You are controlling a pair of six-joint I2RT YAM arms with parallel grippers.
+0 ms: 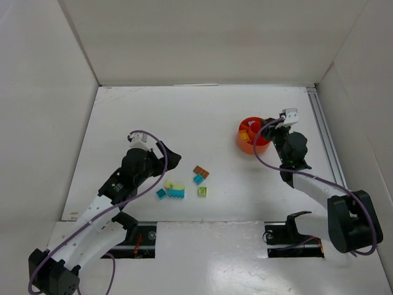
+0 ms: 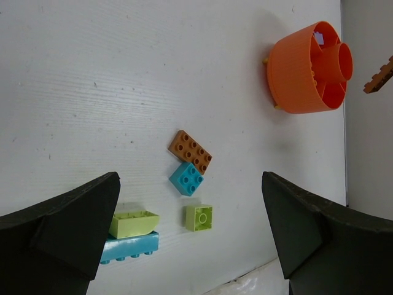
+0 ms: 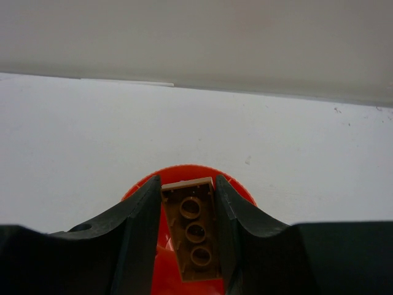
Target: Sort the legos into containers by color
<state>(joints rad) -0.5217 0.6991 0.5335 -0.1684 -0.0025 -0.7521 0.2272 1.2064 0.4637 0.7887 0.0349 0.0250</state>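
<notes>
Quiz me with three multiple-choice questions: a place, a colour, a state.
1. Where is the orange bowl? A) by the left arm B) under the right hand C) off the table
2. Colour of the right hand's brick? A) teal B) purple C) brown
3. The left hand is? A) open, empty B) gripping a brick C) in the bowl
Answers: B, its rim shows beneath that hand; C, brown studs show between the fingers; A, its fingers stand apart, nothing between.
</notes>
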